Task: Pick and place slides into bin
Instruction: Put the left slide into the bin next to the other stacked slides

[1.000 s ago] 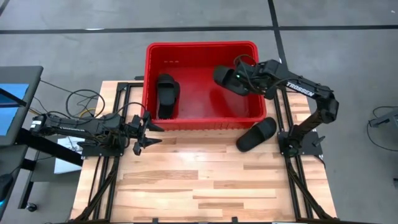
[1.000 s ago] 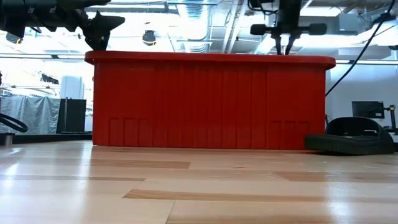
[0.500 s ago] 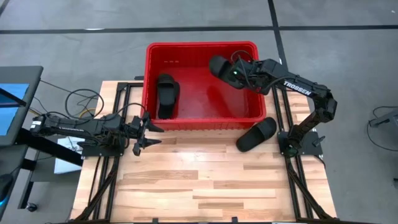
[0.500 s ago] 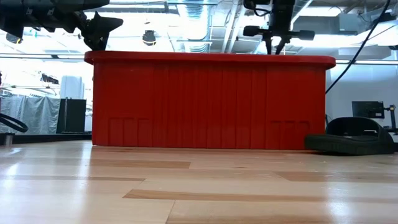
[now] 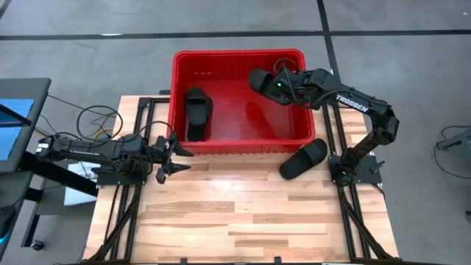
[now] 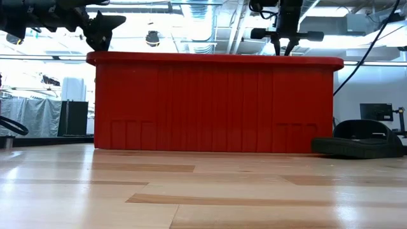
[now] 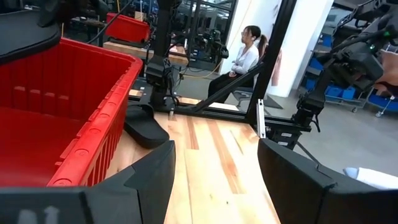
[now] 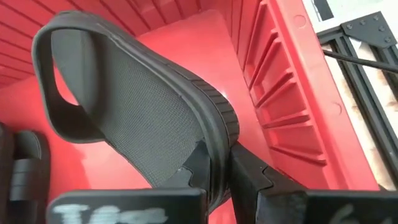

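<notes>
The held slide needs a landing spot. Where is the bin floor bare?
Bare: the bin floor's middle and right, under the right gripper gripping a slide. Crowded: the left side, where another slide lies.

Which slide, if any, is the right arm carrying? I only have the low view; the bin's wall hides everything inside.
Observer: The right gripper is shut on a black slide, held over the bin.
Operator: Anything in the bin yet?
Observer: One slide lies on the floor by its left wall.
Operator: And the left arm?
Observer: The left gripper hangs open outside the bin's near left corner, holding nothing.
</notes>
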